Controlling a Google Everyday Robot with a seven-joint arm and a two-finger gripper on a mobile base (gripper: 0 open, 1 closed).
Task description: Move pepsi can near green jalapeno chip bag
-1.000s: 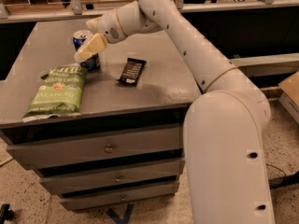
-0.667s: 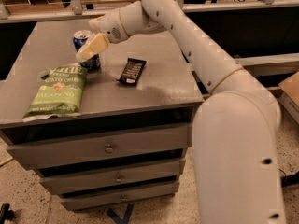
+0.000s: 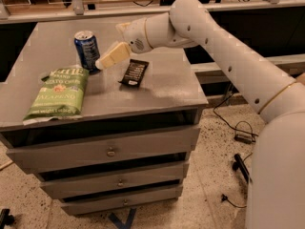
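Grey metal worktop [image 3: 167, 89], camera view: it carries three items and sits above a stack of drawers [image 3: 110, 151].

1. Can [image 3: 87, 49]. Dark blue body, silver top, white markings. It stands upright, with no dent visible on the side that shows. Position: rear left quarter of the worktop, set in from the left edge.

2. Bag [image 3: 59, 92]. Light green and crinkled, lying flat. It runs along the left edge and its lower end reaches the front edge. The pale band at its lower end points toward the front. The can stands just behind the bag's rear right corner. Whether the two touch cannot be told.

3. Wrapper [image 3: 134, 73]. Black and flat, near the middle of the worktop, apart from both can and bag.

4. Claw [image 3: 106, 62]. It reaches in from the right, low over the worktop. Its tip lies at the can's lower right side, touching it or just beside it. The claw is wide open and not holding the can.

Progress, as a judgement: the can already stands next to the bag, so the placement appears done. What is left is to draw the claw clear to the right. The can is tall on a small base, so a sideways brush could tip it.
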